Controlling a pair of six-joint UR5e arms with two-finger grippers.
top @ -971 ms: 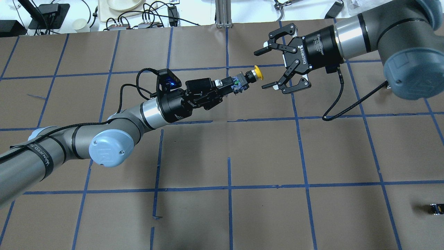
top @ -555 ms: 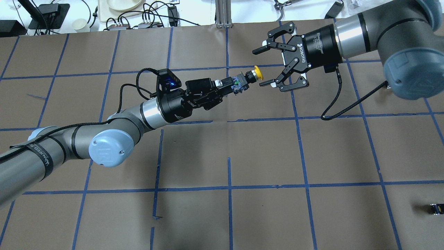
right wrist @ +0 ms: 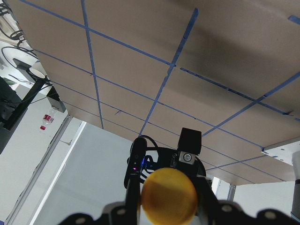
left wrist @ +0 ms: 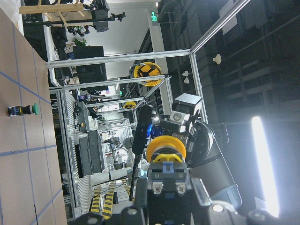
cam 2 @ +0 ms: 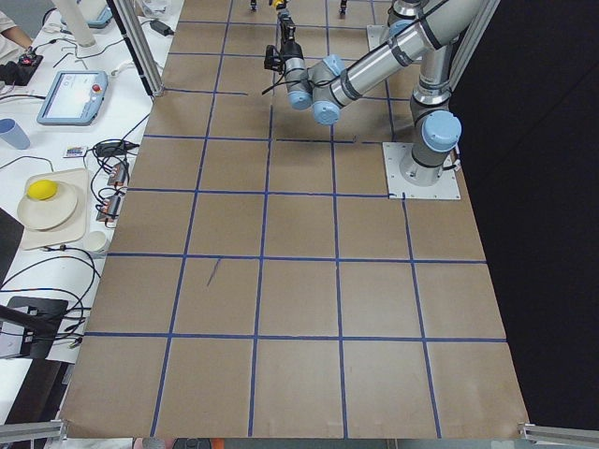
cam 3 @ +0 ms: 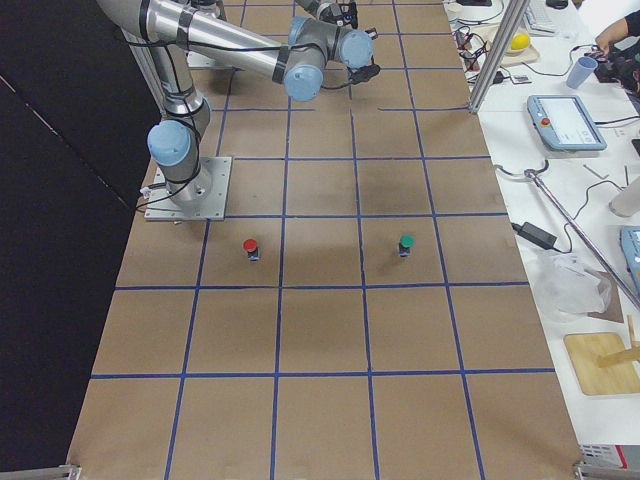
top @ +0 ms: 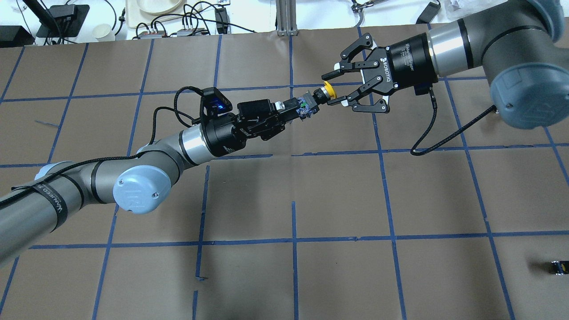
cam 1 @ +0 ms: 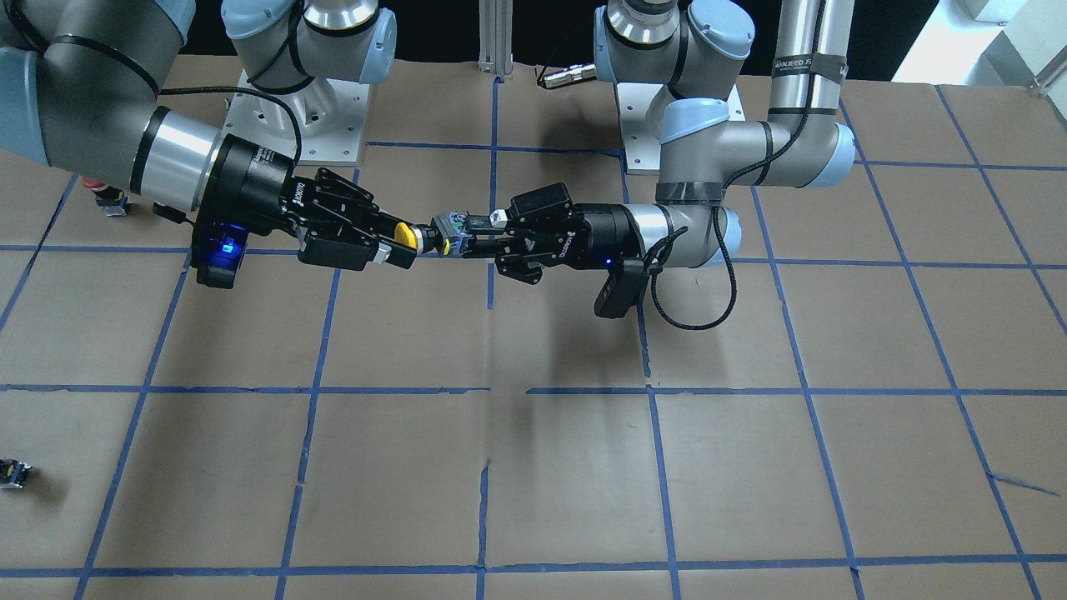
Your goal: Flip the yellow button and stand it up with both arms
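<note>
Covering the whole work surface is a table (top: 338, 195) laid with brown paper and marked into squares by blue tape. Over its far half the left arm (top: 89, 186) reaches in from one side and the right arm (top: 489, 40) from the other, and their tools meet nose to nose above the centre line, clear of the surface. The left gripper (top: 297, 108) is clamped on the black-grey body of the yellow button (left wrist: 166, 149) and holds it roughly level in the air, cap pointing away towards the right arm. The right gripper (top: 332, 88) has its fingers spread, one on each side of the yellow cap, so the cap sits between the tips. The lower tip appears very near the cap, though contact cannot be confirmed from these views. Well apart from the arms, a red-capped button (cam 3: 251, 246) and a green-capped button (cam 3: 406, 243) stand upright on the paper with one square between them. A tiny dark part with a yellow spot (top: 557, 266) lies alone near the table's edge on the robot's right.
</note>
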